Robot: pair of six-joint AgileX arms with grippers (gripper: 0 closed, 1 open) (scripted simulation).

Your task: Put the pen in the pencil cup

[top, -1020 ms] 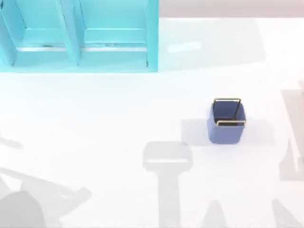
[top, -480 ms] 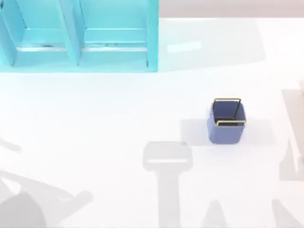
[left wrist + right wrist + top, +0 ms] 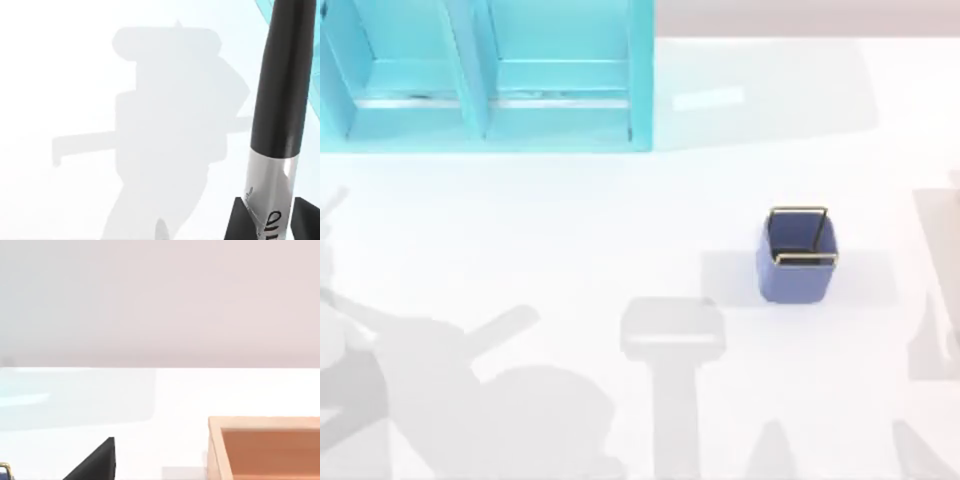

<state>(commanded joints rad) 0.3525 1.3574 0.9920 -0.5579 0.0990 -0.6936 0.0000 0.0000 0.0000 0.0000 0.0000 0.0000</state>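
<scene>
The left end effector [image 3: 270,227] grips the pen [image 3: 277,100] above the white table [image 3: 570,230]; the pencil cup [image 3: 798,272] stands at the right.

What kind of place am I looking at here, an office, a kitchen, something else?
Probably a simulated office desk: a white table with a cyan shelf unit at the back, a blue pencil cup, and a pen held in the left gripper.

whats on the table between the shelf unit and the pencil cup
No object: in the top view, bare white table separates the cyan shelf unit from the pencil cup, crossed by faint shadows.
</scene>
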